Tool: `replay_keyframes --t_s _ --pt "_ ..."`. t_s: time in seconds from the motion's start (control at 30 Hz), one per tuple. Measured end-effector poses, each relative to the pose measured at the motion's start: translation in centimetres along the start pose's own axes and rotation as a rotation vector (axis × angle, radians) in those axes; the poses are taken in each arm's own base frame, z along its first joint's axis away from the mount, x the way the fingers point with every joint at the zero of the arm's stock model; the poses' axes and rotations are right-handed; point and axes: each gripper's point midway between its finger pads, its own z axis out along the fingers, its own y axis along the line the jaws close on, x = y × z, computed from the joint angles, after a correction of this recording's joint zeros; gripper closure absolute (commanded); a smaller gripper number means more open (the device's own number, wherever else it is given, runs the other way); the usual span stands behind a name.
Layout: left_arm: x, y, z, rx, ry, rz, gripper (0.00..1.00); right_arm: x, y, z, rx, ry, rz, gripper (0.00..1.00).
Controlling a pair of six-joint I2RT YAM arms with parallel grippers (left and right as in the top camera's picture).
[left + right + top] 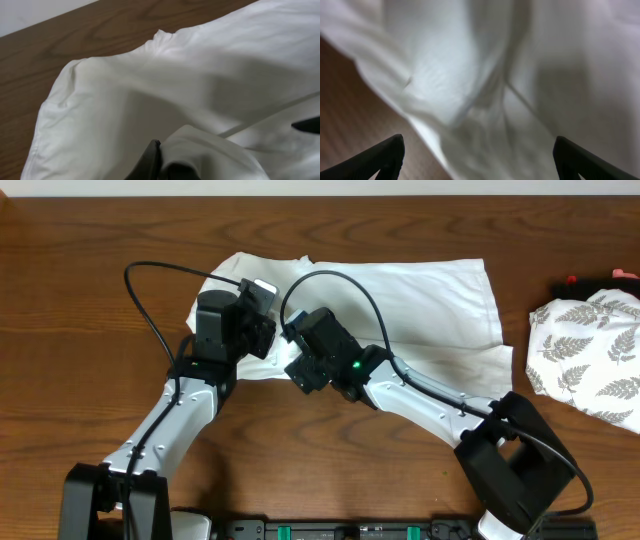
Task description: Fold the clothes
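White T-shirt (150,85) fold clamped in left jaws; right jaws wide apart over its edge on table (100,240).

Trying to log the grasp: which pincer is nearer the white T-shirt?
Left. The left pincer is shut on a fold of the T-shirt; the right pincer stands open just above its near edge, holding nothing.

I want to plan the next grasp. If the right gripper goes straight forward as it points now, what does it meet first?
The white T-shirt: the open right gripper points at a crumpled fold near its edge, with the table beside it. How close the cloth is cannot be told.
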Motion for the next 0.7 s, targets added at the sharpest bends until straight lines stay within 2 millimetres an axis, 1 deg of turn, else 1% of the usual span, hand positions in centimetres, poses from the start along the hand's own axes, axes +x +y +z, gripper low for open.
replay_keyframes --t_s 0.07,0.2,0.33,0.43,0.47,0.5,0.53,0.57,0.6,0.63,0.67,0.7 --pt "0.0 0.0 0.0 0.0 0.0 -0.007 0.93 -0.4 -0.3 0.0 0.015 -0.016 0.025 0.07" --pt "0.0 0.0 0.0 0.0 -0.001 -0.017 0.93 -0.4 -0.5 0.0 0.03 -0.017 0.077 0.1" --pt "-0.4 0.1 0.0 -0.003 -0.017 -0.039 0.93 -0.4 -1.1 0.0 0.059 -0.02 0.148 0.08" --pt "-0.9 0.2 0.0 -0.007 -0.038 -0.052 0.92 -0.4 -1.9 -0.1 0.1 -0.024 0.208 0.07" --pt "-1.1 0.3 0.0 -0.009 -0.047 -0.055 0.87 -0.3 -2.2 -0.1 0.111 -0.026 0.223 0.07" --pt "-1.5 0.3 0.0 -0.012 -0.061 -0.053 0.85 -0.3 -2.6 -0.1 0.122 -0.027 0.238 0.06" --pt "-1.8 0.4 -0.1 -0.014 -0.075 -0.053 0.78 -0.3 -2.8 -0.1 0.13 -0.028 0.249 0.06" --pt "-2.2 0.5 -0.1 -0.017 -0.089 -0.056 0.64 -0.3 -3.1 -0.1 0.139 -0.029 0.259 0.07" --pt "-2.4 0.5 -0.1 -0.018 -0.098 -0.055 0.46 -0.3 -3.2 -0.1 0.143 -0.029 0.265 0.07" --pt "-2.5 0.6 0.0 -0.019 -0.105 -0.06 0.18 -0.3 -3.3 -0.1 0.145 -0.03 0.27 0.07" --pt "-2.5 0.6 0.2 -0.019 -0.106 -0.063 0.02 -0.3 -3.3 -0.1 0.146 -0.03 0.274 0.07" --pt "-2.3 0.6 0.4 -0.019 -0.1 -0.065 0.02 -0.3 -3.3 -0.1 0.144 -0.031 0.276 0.07"
